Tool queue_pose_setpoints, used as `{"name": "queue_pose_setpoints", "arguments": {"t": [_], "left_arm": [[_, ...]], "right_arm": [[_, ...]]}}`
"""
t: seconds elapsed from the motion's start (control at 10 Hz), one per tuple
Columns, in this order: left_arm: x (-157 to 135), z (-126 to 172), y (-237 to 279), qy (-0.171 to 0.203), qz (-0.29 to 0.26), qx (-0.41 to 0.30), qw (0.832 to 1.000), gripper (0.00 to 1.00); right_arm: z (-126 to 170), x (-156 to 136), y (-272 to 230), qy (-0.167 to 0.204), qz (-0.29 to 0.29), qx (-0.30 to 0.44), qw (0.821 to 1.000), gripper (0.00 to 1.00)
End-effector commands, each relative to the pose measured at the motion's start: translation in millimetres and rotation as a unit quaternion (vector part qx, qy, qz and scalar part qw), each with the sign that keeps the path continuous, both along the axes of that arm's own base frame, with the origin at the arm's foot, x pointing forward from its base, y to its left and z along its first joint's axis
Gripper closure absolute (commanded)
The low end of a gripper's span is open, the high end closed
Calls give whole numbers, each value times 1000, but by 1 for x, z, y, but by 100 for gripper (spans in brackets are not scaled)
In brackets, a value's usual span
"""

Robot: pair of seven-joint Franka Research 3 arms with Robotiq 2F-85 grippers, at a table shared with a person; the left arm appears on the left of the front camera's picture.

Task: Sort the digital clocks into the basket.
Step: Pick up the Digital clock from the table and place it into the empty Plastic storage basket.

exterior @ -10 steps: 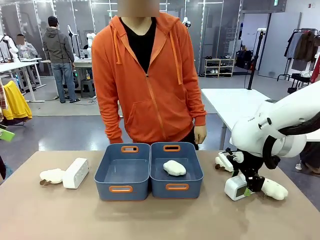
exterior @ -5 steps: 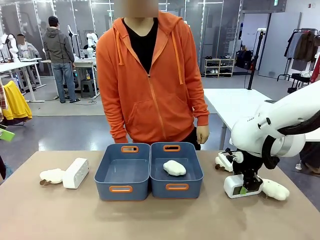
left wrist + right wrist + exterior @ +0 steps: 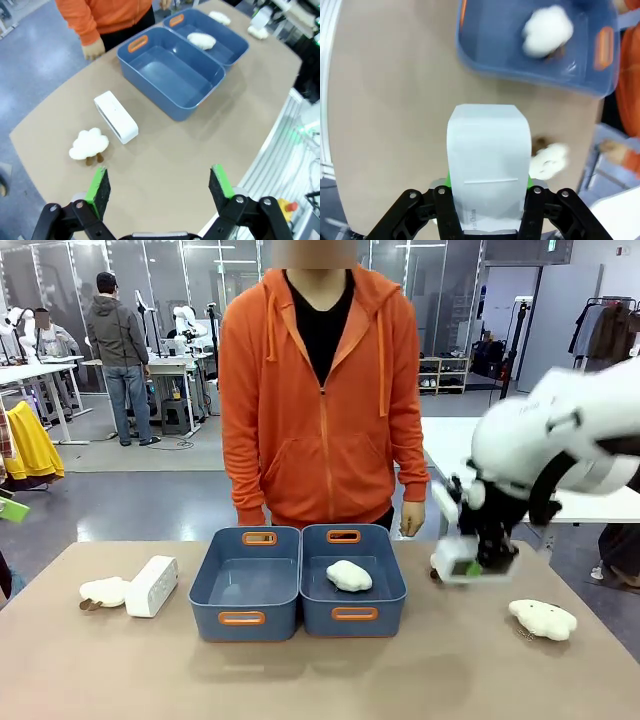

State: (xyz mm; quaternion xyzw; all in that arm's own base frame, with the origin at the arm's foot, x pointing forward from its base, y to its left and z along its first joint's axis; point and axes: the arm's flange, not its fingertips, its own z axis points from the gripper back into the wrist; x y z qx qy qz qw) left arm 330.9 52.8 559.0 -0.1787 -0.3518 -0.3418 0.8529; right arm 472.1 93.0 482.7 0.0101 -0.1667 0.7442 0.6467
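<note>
My right gripper point(image 3: 478, 562) is shut on a white digital clock point(image 3: 458, 566), held in the air to the right of the baskets; in the right wrist view the clock point(image 3: 489, 150) sits between the jaws of my right gripper point(image 3: 489, 202). A second digital clock point(image 3: 152, 586) lies on the table left of the baskets, and from the left wrist it shows as a white box point(image 3: 116, 117). Two dark blue baskets stand side by side: the left basket point(image 3: 212, 585) is empty, the right basket point(image 3: 392, 585) holds a plush toy point(image 3: 348, 576). High above the table's left part, my left gripper point(image 3: 160, 185) hangs open.
A plush toy point(image 3: 104, 591) lies beside the left clock, another plush point(image 3: 542, 618) on the table's right. A person in an orange hoodie point(image 3: 320, 400) stands behind the baskets, hands down at the sides. Bare table lies in front of the baskets.
My right gripper has lifted the clock off the table and carried it up and to the left. The person has shifted slightly to the right.
</note>
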Motion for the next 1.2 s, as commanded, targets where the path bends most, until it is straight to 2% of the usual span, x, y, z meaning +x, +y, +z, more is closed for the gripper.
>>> {"name": "queue_pose_setpoints", "arguments": {"t": [0.0, 0.2, 0.5, 0.6, 0.7, 0.8, 1.0, 1.1], "left_arm": [[1, 2, 2, 0, -11, 0, 1000, 0], [1, 2, 2, 0, -11, 0, 1000, 0], [1, 2, 2, 0, -11, 0, 1000, 0], [1, 2, 2, 0, -11, 0, 1000, 0], [1, 2, 2, 0, -11, 0, 1000, 0], [1, 2, 2, 0, -11, 0, 1000, 0], [1, 2, 2, 0, -11, 0, 1000, 0], [1, 2, 2, 0, -11, 0, 1000, 0]], "right_arm": [[47, 5, 68, -33, 28, 34, 998, 65], [50, 16, 155, -30, 43, 52, 997, 65], [34, 17, 269, -36, -21, 76, 996, 65], [20, 18, 302, -43, -43, 62, 996, 65], [8, 19, 324, -47, -59, 57, 995, 65], [-9, 24, 339, -34, -90, 62, 993, 65], [-58, 26, 354, -15, -121, 56, 991, 65], [-74, 22, 359, -19, -135, 55, 989, 65]]}}
